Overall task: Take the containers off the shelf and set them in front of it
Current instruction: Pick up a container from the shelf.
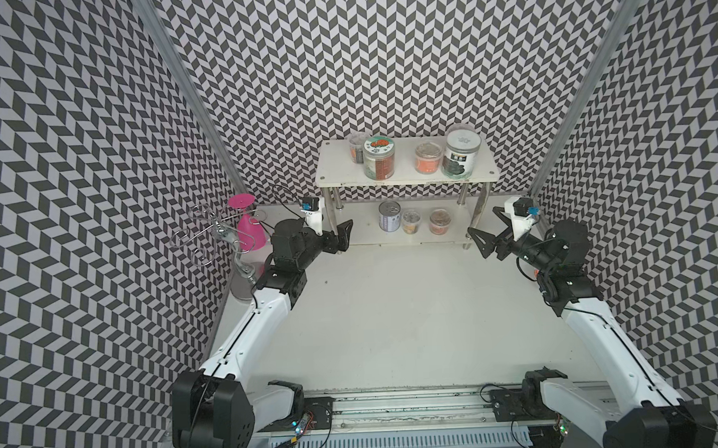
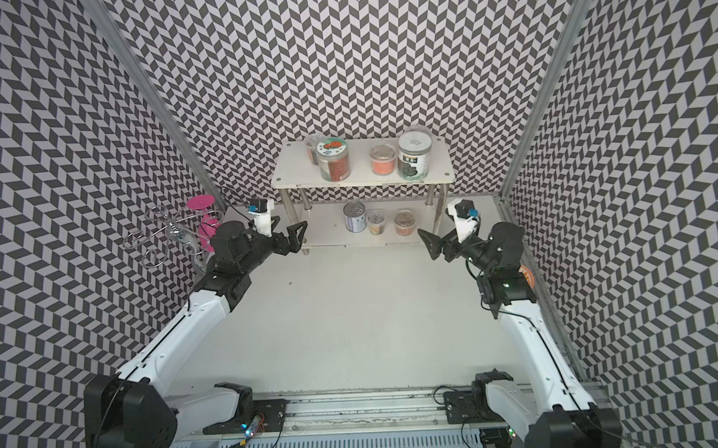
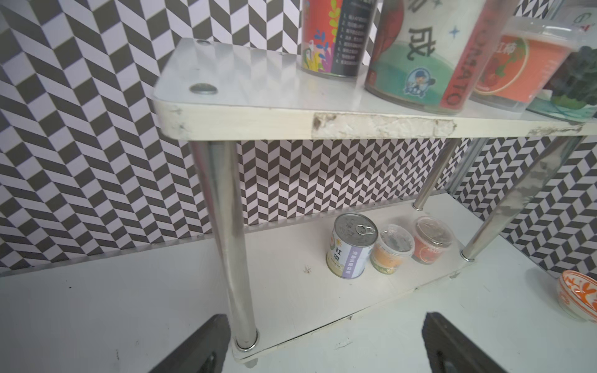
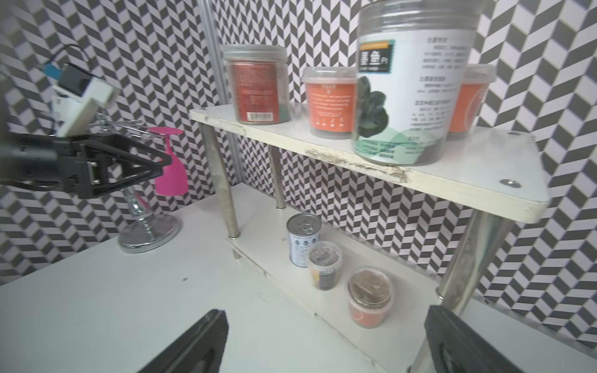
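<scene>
- A pink plastic goblet (image 1: 250, 234) hangs upside down, foot uppermost and bowl downward, at the table's far left corner; the right wrist view (image 4: 171, 176) shows it too.
- A silver wire glass stand (image 1: 218, 235) with looped arms carries that goblet. Its round chrome base (image 4: 149, 231) rests on the table, close to the left wall.
- A small round dish with an orange-and-white pattern (image 3: 578, 298) sits upright on the table near the right wall.
- The white matte tabletop (image 1: 394, 315) bears a small dark speck (image 1: 325, 282).
- Black-and-white chevron wallpaper (image 1: 383, 66) covers all three walls.
- Aluminium posts (image 1: 189, 87) (image 1: 590, 73) run up both back corners.
</scene>
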`<action>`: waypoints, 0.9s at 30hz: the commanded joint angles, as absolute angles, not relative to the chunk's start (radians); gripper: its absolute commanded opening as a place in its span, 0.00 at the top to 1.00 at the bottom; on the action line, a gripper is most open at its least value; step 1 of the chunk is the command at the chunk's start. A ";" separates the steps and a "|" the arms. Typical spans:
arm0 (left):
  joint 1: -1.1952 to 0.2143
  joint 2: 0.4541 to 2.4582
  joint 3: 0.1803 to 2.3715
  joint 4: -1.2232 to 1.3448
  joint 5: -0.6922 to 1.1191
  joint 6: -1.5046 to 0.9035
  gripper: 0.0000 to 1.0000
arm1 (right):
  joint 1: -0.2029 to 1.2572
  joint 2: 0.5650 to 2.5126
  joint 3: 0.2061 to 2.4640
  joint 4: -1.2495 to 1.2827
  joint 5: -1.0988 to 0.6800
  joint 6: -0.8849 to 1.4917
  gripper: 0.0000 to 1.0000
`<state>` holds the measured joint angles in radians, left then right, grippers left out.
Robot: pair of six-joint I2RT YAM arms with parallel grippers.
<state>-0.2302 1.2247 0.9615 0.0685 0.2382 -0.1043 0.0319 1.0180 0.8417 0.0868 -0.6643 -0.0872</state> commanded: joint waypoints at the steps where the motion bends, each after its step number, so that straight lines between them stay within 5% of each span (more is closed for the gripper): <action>1: -0.253 1.220 1.061 -0.011 0.224 -0.118 0.02 | 0.065 1.005 0.889 -0.021 -0.755 -0.048 0.00; 17: -0.432 1.564 1.683 -0.261 0.075 -0.076 0.00 | 0.359 1.044 1.049 -0.225 -0.614 0.026 0.00; 27: -0.483 1.746 1.939 -0.342 -0.014 -0.071 0.00 | 0.380 1.051 1.103 -0.263 -0.539 0.007 0.00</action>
